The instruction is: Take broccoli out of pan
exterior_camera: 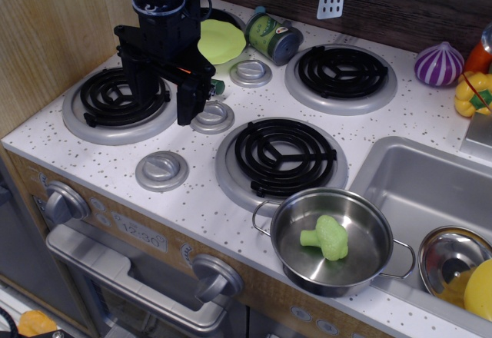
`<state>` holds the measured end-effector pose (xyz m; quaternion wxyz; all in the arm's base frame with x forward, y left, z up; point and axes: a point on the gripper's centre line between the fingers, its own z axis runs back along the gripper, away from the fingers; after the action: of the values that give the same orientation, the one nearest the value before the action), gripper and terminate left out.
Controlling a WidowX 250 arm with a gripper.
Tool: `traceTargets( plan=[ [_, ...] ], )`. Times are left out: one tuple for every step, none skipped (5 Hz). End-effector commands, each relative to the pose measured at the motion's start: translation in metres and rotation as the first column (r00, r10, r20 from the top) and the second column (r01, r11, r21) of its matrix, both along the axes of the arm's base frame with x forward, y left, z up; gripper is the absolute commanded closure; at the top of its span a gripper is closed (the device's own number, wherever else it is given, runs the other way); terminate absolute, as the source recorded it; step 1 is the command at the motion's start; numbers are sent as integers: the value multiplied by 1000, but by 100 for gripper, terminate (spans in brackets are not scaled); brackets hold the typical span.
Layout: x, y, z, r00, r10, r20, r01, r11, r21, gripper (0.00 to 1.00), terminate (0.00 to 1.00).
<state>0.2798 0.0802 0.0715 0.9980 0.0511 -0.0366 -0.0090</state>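
The light-green broccoli (327, 236) lies on its side inside the shiny steel pan (286, 234), which stands at the counter's front edge, right of centre, with a wire loop handle on each side. My black gripper (165, 96) hangs over the front-left burner's right edge, far to the left of and behind the pan. Its fingers (187, 100) point down and stand apart, with nothing between them.
A lime-green plate (221, 41) and a green can (273, 37) lie at the back. A purple onion (439, 64) and a yellow pepper (473, 92) sit back right. The sink (419, 180) holds a steel bowl (450, 255) with a yellow item. A black burner (283, 156) lies between gripper and pan.
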Motion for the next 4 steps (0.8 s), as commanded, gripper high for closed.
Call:
traceTargets(
  plan=[
    [0,0,0,1000,0,0,0,1000,0,0,0],
    [-3,-48,32,1000,24,-1,-24,999,39,0,0],
    [-7,-97,50,1000,10,10,-10,1000,25,0,0],
    [-13,-148,43,999,16,29,-18,999,48,0,0]
  ],
)
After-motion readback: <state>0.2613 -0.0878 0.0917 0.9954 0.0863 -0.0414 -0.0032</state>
